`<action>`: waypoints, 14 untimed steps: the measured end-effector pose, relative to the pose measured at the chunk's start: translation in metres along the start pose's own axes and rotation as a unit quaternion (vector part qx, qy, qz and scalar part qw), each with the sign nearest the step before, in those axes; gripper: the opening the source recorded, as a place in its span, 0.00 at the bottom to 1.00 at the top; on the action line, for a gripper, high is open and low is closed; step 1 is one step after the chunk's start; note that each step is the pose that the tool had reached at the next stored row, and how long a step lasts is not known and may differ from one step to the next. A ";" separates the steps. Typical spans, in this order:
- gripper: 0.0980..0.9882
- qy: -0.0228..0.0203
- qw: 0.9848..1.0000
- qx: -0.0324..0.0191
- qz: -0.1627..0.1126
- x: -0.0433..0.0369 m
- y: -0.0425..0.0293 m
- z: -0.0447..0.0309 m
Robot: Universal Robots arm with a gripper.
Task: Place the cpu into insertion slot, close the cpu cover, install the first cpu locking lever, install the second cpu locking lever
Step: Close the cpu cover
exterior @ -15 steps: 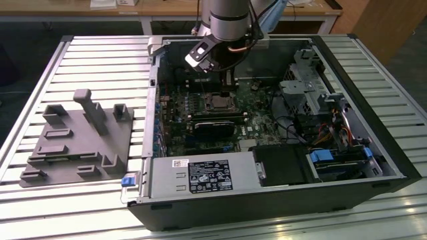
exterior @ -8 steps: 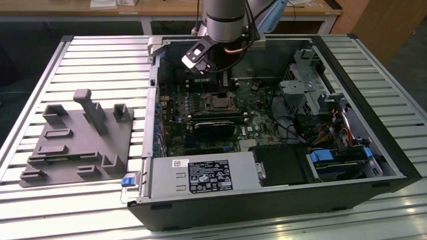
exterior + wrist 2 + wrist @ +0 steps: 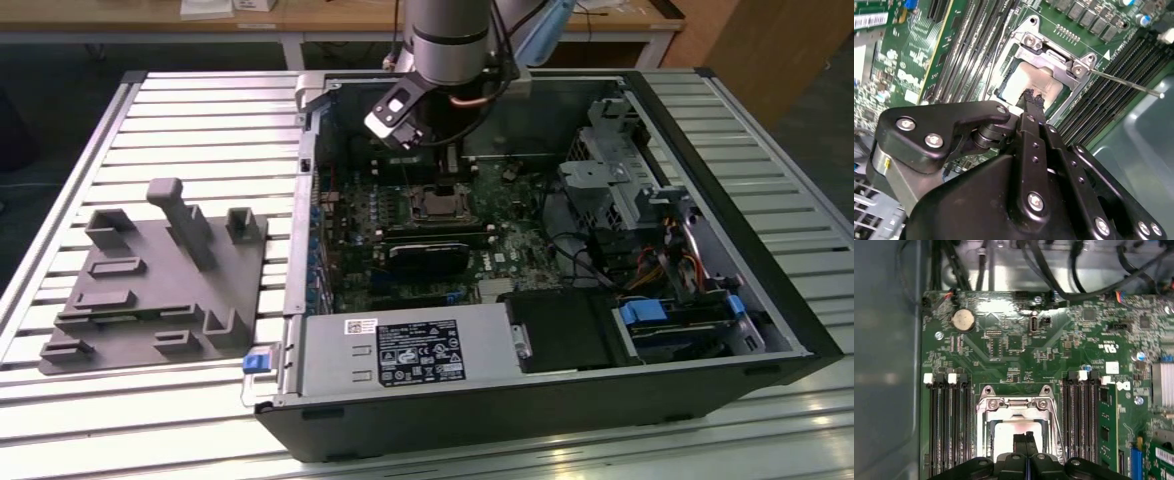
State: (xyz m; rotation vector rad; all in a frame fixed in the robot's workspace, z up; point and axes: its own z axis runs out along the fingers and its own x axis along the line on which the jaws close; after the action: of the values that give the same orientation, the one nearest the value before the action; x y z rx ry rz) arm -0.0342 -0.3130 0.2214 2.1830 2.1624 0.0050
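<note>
At the exterior view's left a grey fixture (image 3: 154, 275) sits on the slatted bench (image 3: 200, 120), close beside the open case (image 3: 534, 410).

Further right, on the green board, is the slot (image 3: 438, 205). In the second wrist view the cpu (image 3: 1026, 82) lies in it, pale face up. The cover (image 3: 1051, 54) appears to be down around the cpu, framing it through its window. The end effector (image 3: 1033, 99) is closed with its fingers pressed together, gripping nothing. Its tip is right over the cpu's face, but contact cannot be told.

The work looks to be at the cover-and-lever stage. Doing it well means pressing straight down on the metal frame, not on the chip, and keeping the tip from sliding sideways.

Memory slots (image 3: 974, 45) flank the socket closely on both sides, leaving little room. A thin lever (image 3: 1124, 82) juts from the cover's corner and seems unlatched. In the exterior view a black card (image 3: 434, 250) lies just beside the slot. The drive cage (image 3: 607, 170) and cables (image 3: 667, 260) crowd the right.
</note>
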 end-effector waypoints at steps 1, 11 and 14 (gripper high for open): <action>0.01 0.000 1.000 0.000 -0.009 0.0000 0.0000 0.0001; 0.01 0.004 0.995 -0.005 -0.099 0.0001 -0.0001 0.0011; 0.01 0.005 0.992 -0.006 -0.127 0.0000 -0.0001 0.0013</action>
State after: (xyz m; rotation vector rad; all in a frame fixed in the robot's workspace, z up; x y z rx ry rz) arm -0.0342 -0.3130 0.2201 1.8897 2.4207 0.0140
